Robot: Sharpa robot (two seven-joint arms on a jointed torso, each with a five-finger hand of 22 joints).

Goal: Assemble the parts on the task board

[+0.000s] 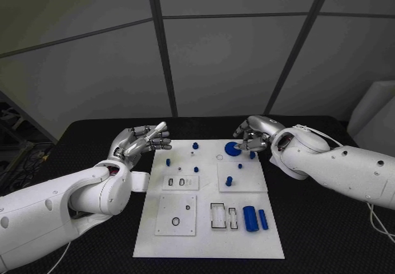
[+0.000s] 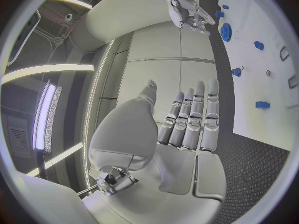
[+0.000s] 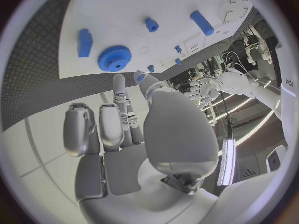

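black table (image 1: 99, 128) with fine textured mat surface, grey panelled wall (image 1: 222, 57) behind with dark seams, white object (image 1: 374, 114) at the far right past the table edge, dark cables (image 1: 20, 157) off the table's left side

White task board (image 1: 210, 240) centre table, blue gear (image 1: 233, 151) at its 12 o'clock edge with right hand (image 1: 253, 136) curled just over it, left hand (image 1: 141, 141) open at 10 o'clock, two blue cylinders (image 1: 256, 219) at 4 o'clock
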